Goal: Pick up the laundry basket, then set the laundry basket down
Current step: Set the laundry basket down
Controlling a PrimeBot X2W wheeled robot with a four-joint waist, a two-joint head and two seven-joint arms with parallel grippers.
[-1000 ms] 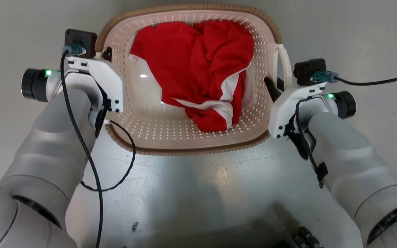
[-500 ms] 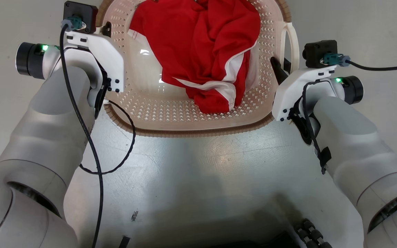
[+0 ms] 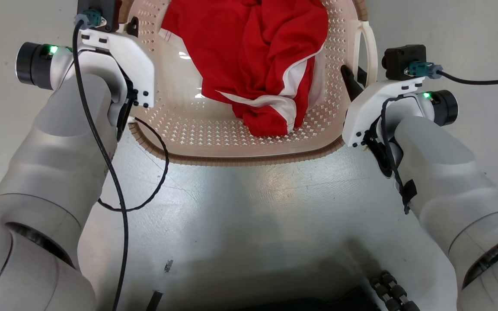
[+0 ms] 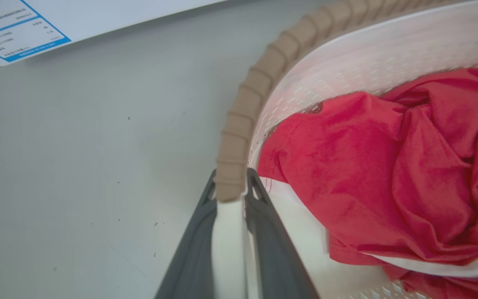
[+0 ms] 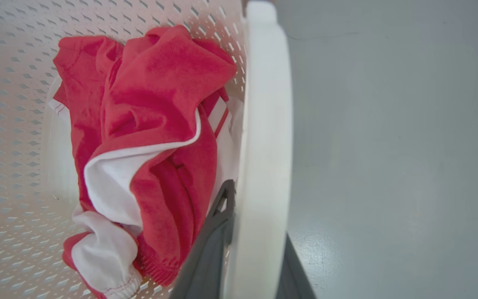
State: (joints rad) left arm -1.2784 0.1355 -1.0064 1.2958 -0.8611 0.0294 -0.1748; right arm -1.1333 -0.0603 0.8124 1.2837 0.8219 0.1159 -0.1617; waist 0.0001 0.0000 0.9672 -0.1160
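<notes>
Gripping the laundry basket [image 3: 240, 152] (red garment [image 3: 249, 52] inside) with left tool [image 4: 232, 182] and right tool [image 5: 259, 207] clamped on its handles [image 5: 264, 124], you seemed mid-carry; setting down called for level, matched lowering.

Bright, even light glares off the table top [image 3: 275, 190] (dark shadow below it); wrist views blur up close.

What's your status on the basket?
Left gripper shut on left handle, right gripper on right handle. Laundry basket holds red garment. Black cable loops beside near rim.
</notes>
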